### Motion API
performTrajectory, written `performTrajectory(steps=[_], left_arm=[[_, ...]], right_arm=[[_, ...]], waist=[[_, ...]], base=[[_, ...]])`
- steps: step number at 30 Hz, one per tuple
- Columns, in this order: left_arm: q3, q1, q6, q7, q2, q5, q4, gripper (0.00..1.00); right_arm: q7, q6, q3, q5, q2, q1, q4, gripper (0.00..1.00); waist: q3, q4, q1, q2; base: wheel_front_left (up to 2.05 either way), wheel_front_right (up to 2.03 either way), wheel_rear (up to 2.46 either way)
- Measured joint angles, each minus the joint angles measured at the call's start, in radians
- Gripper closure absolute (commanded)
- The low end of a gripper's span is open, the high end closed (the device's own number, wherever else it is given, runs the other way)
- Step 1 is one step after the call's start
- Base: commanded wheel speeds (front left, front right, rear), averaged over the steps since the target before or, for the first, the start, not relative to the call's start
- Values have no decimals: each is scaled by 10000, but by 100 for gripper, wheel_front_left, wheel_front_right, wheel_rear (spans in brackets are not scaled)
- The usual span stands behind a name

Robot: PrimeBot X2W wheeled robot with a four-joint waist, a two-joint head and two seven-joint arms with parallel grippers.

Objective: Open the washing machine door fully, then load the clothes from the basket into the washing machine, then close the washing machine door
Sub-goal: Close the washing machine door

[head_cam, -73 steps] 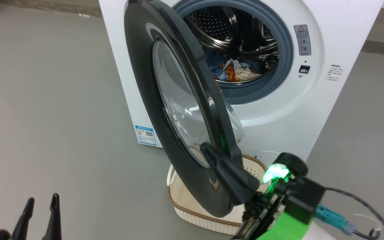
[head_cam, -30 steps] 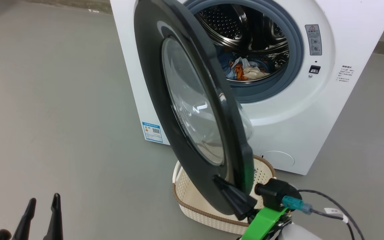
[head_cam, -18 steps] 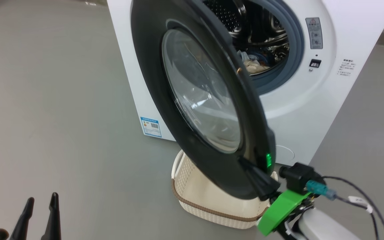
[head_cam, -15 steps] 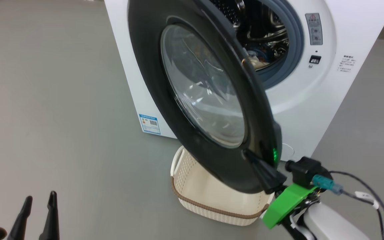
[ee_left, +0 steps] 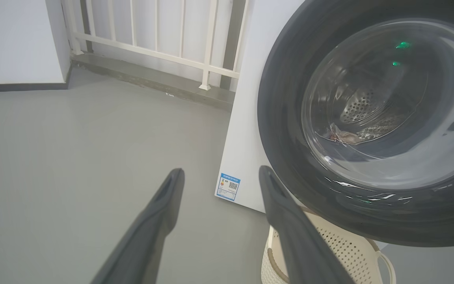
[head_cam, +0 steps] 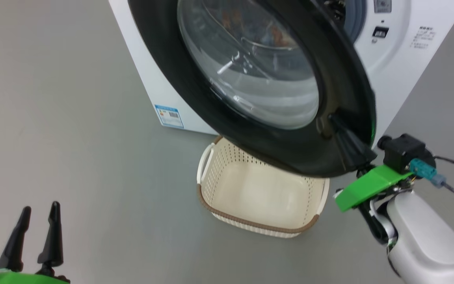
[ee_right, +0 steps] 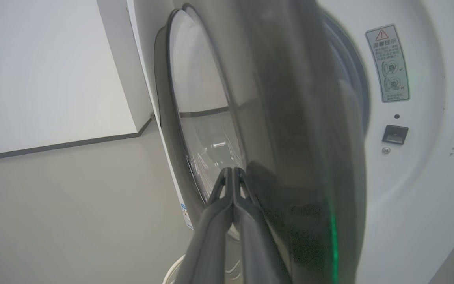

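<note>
Right gripper [head_cam: 334, 120] closed, empty, fingers against the door [head_cam: 172, 71] ring. The door is ajar above the basket [head_cam: 250, 225]. Left gripper [head_cam: 41, 208] open. Washing machine [head_cam: 392, 90]: 1 blue QR label [head_cam: 168, 116] at the front lower corner, 1 Chinese warning sticker [ee_right: 387, 63].

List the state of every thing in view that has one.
washing machine door: ajar, not latched
basket: upright on floor, empty
clothes: inside drum, seen through door
left gripper: open, holding nothing
right gripper: shut, tips against door

One washer [head_cam: 392, 79], door [head_cam: 290, 154], basket [head_cam: 250, 223]; two pincers [head_cam: 40, 207] [head_cam: 332, 118].
</note>
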Motion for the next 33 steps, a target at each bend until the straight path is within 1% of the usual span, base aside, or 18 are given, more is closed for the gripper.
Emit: performTrajectory(steps=[5, 11, 17, 28, 33], left_arm=[[-88, -286, 0, 0, 228, -117, -105, 0], [-182, -730, 0, 0, 445, -293, -263, 0], [-207, -1049, -13, -2, 612, -479, -336, 0], [-251, -1609, -13, -19, 777, -715, -531, 0], [-265, -1728, -13, -42, 817, -802, -533, 0]], right_arm=[[0, 2, -313, -483, 40, -636, 316, 100], [0, 8, -1078, -949, 134, -1533, 587, 100], [0, 6, -1825, -1290, 314, -2299, 598, 100], [0, 8, -2752, -1728, 188, -3684, 596, 100], [0, 8, -3170, -2107, 130, -4133, 558, 100]], waist=[[521, -87, 0, 0], [1203, -168, 0, 0], [1893, -214, 1, 0], [2885, -177, 0, 0], [3152, -140, 0, 0]], base=[[0, 0, 0], [0, 0, 0], [0, 0, 0], [0, 0, 0], [0, 0, 0]])
